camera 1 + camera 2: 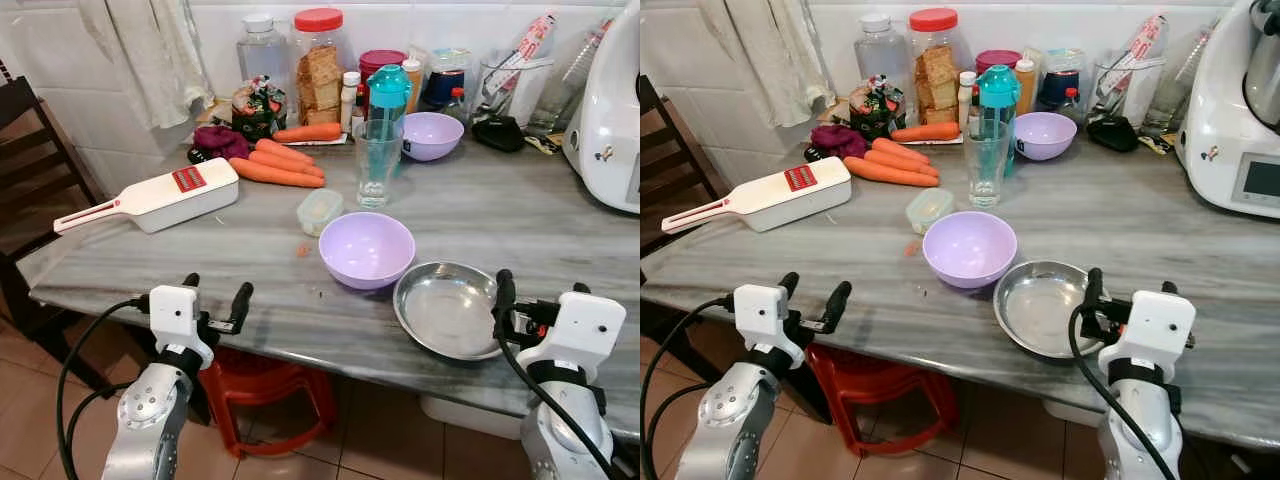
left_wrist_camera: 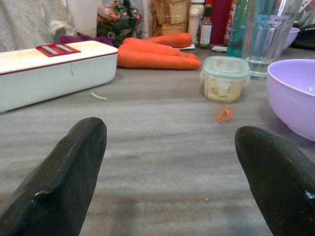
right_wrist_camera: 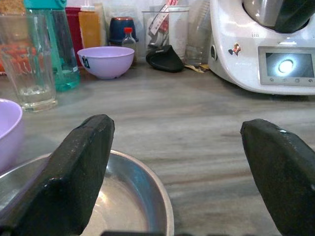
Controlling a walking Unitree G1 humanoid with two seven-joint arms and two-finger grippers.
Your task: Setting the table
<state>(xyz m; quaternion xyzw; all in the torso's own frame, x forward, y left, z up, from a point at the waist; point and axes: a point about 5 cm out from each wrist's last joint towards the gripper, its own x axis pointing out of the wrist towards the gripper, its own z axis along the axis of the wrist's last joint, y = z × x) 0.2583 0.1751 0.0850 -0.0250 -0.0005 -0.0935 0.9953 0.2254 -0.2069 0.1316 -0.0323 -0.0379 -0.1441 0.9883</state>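
Observation:
A lilac bowl (image 1: 366, 248) sits near the front of the grey marble table (image 1: 500, 210), touching a shallow steel dish (image 1: 447, 308) to its right. A second lilac bowl (image 1: 431, 135) stands farther back, and a clear glass (image 1: 377, 162) stands between them. My left gripper (image 1: 215, 296) hovers open at the table's front edge, left of the near bowl, with nothing between its fingers (image 2: 64, 182). My right gripper (image 1: 540, 292) is open at the steel dish's right rim (image 3: 147, 196), holding nothing.
Carrots (image 1: 275, 168), a white slicer (image 1: 160, 197), a small lidded tub (image 1: 320, 210), a teal bottle (image 1: 388, 95) and jars crowd the back. A white kitchen machine (image 1: 610, 120) stands at right. A dark chair (image 1: 30, 170) is left; a red stool (image 1: 262, 395) sits under the table.

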